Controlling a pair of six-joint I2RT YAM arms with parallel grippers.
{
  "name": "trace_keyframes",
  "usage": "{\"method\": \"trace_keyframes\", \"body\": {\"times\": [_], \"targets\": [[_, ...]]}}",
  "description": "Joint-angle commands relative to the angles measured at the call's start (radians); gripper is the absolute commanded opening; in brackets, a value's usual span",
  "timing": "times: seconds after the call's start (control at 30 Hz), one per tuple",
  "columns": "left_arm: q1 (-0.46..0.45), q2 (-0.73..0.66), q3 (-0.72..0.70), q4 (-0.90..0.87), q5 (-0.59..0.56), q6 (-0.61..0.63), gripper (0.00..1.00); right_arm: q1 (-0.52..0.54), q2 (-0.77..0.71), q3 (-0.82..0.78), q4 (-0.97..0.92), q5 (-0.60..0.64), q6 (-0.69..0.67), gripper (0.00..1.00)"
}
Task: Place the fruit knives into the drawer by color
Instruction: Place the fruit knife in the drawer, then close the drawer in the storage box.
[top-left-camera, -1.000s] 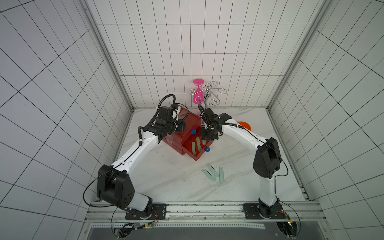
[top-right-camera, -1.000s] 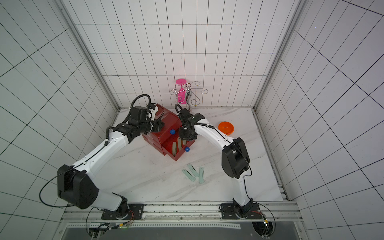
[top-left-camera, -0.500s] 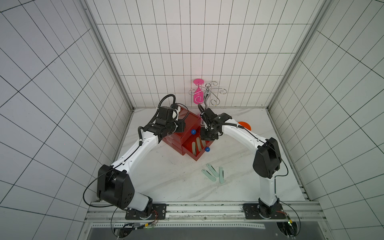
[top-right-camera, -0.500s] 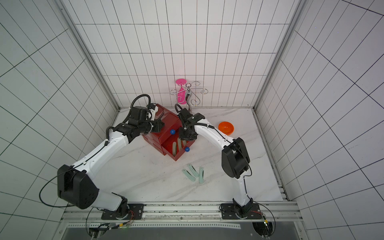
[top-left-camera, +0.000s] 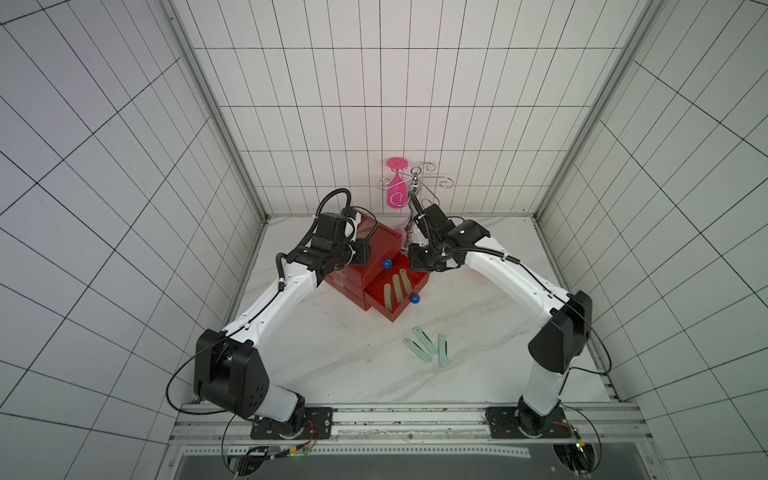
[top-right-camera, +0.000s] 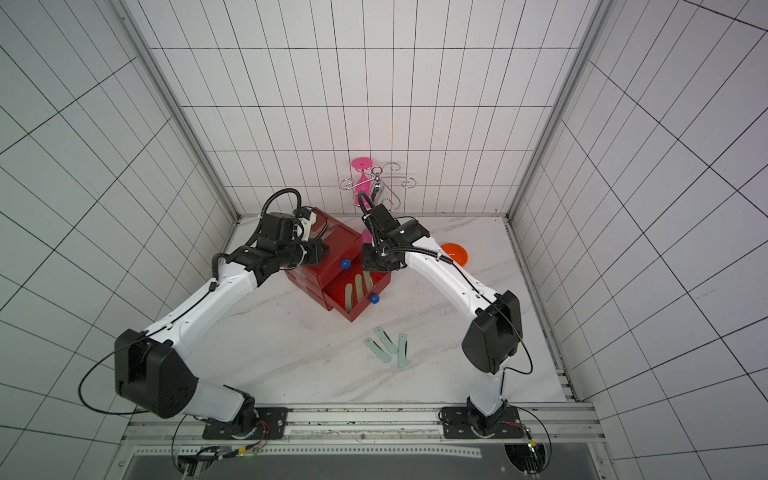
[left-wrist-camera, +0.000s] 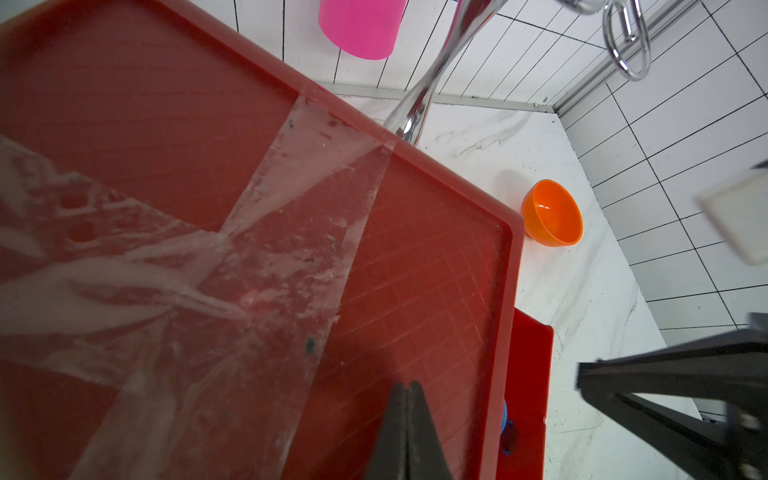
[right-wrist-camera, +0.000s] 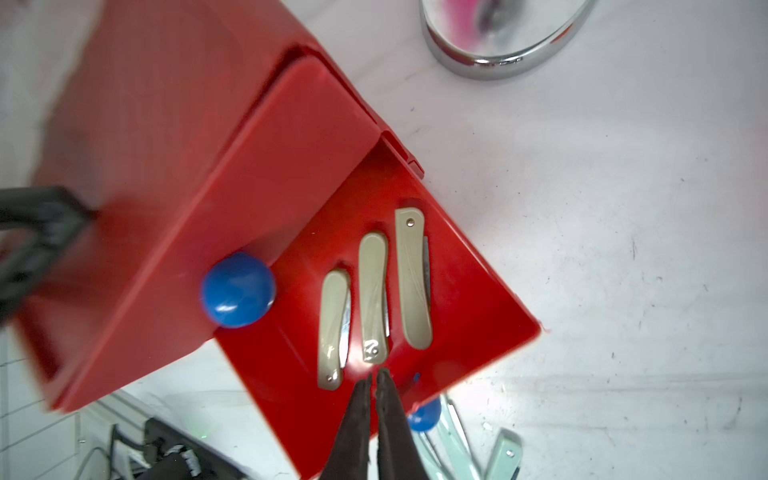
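a: red chest (top-left-camera: 384, 240) first. what is changing there?
b: the right tool (right-wrist-camera: 375, 374) is finishing a pinch. a moment ago its jaws were standing apart; now they are meeting on nothing, hanging just over the near ends of the grey-olive knives (right-wrist-camera: 372, 297) in the pulled-out drawer (right-wrist-camera: 469, 307).
a: meaning what for the job?
b: i am reading it as a let-go already done and the tool getting ready to leave. the olive set is looking finished, and the green one is waiting.
a: and the left tool (left-wrist-camera: 406, 384)?
b: closed too, gripping nothing, its tips sitting over the taped top of the chest, probably steadying it.
a: counting, then.
b: grey-olive knives: three, lying side by side in that drawer, which is sticking out toward five o'clock in both top views. mint green knives (top-left-camera: 424, 340): three, lying loose on the surface (top-left-camera: 332, 353) at five o'clock from the drawer, near it but not touching. peach-beige: none showing, and i cannot tell whether they are sitting in a shut drawer.
a: anything else?
b: two blue knobs (top-left-camera: 387, 263) are showing, one on a shut front and one on the open front. one orange bowl (top-right-camera: 455, 253) is sitting at three o'clock from the chest.
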Motion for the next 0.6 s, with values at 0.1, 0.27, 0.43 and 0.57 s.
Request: {"method": "trace_keyframes", "body": {"times": [0.1,0.27,0.43,0.57], "targets": [[0.011,0.062,-0.045,-0.198,-0.051,0.001,0.00,0.001,-0.136,-0.111,-0.025,0.056,-0.013,0.00],[0.011,0.062,-0.045,-0.198,-0.052,0.001,0.00,-0.002,-0.241,-0.285,0.026,0.089,0.016,0.00],[0.011,0.064,-0.045,-0.198,-0.054,-0.001,0.00,-0.010,-0.310,-0.457,0.111,0.066,0.063,0.00],[0.010,0.063,-0.045,-0.199,-0.055,-0.001,0.00,-0.010,-0.324,-0.549,0.165,0.039,0.099,0.00]]}}
